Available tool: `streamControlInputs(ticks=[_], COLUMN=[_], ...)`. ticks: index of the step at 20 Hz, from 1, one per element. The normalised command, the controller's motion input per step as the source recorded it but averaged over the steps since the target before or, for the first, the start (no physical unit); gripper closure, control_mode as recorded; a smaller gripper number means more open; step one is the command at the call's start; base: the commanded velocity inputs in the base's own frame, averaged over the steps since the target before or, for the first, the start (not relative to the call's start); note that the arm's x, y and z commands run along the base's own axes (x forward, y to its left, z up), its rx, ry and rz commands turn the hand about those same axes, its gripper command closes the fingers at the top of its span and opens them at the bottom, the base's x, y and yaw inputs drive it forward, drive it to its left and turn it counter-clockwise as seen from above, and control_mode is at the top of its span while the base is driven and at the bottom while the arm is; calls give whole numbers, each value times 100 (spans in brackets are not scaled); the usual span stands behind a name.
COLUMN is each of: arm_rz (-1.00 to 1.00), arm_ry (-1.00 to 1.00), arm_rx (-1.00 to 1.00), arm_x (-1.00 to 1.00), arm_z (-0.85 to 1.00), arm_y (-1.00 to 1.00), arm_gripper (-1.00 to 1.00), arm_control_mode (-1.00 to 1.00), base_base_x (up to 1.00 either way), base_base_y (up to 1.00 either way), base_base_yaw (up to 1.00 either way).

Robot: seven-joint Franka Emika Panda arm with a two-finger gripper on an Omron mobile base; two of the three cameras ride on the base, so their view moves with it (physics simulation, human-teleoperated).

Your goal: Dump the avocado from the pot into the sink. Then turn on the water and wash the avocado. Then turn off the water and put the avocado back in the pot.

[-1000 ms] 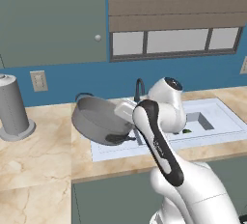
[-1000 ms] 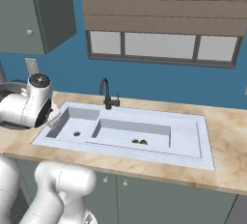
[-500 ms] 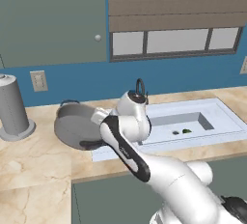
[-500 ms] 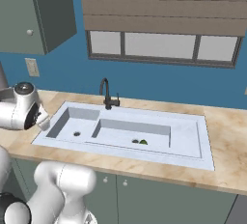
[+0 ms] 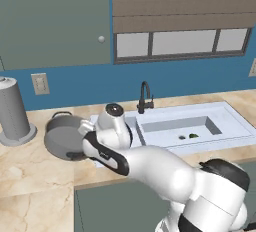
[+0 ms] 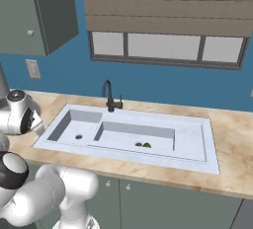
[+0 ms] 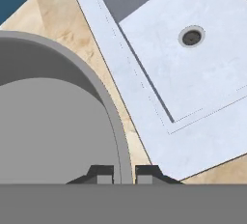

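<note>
1. Avocado (image 5: pixel 193 136), a small dark-green rounded lump, is seen lying in the right basin of the pale white-blue double-basin sink (image 6: pixel 190 141), so the dumping step is judged done.
2. Since a second ago, the wide shallow grey metal pot (image 5: pixel 65 137) has been carried left, from over the sink to the marbled beige counter (image 5: pixel 30 166), and levelled.
3. The jaws (image 7: pixel 123 174) are clamped on the pot's rim.
4. The black curved faucet (image 6: pixel 108 95) is untouched; a blue wall and shuttered window (image 6: pixel 163 48) stand behind.

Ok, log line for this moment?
gripper: shut on pot rim | pot: at counter left of sink | avocado: in sink basin | water: off
</note>
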Motion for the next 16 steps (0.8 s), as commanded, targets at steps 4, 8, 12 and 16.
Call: streamControlInputs(ticks=[4,8,12,16], arm_rz=[-6,-7,-6,-6], arm_ry=[1,0,0,0], arm_rx=[-3,-2,-1,-1], arm_x=[29,20,9,1], arm_z=[-35,-26,-24,-25], arm_y=[19,19,14,2], arm_gripper=[100,100,100,100], arm_control_mode=[-100,-100,-100,-100], base_base_x=[0,0,0,0], base_base_y=[0,0,0,0], base_base_yaw=[0,0,0,0])
